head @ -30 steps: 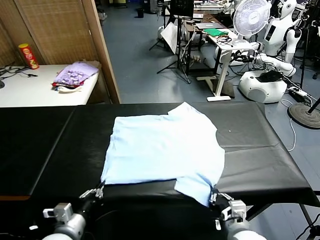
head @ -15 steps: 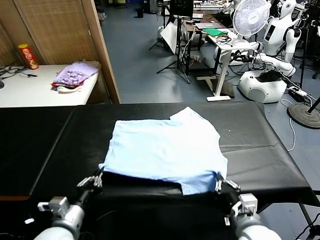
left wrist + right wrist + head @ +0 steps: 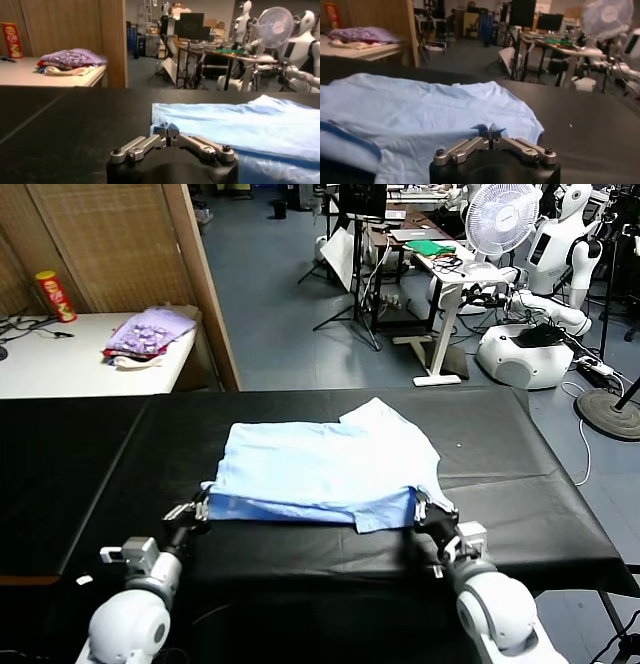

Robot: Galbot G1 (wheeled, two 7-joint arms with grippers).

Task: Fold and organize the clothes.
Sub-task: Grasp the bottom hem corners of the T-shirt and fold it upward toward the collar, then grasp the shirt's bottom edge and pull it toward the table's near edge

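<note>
The T-shirt [image 3: 325, 469] is lying mid-counter [image 3: 90, 474], its near edge folded back, with the left end effector [image 3: 200, 506] pinching its near left corner and the right end effector [image 3: 424, 508] its near right corner.

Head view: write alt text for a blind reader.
Two shut grippers, left and right, pinch the near hem of a pale blue T-shirt on a black table, lifting it over the shirt.
</note>
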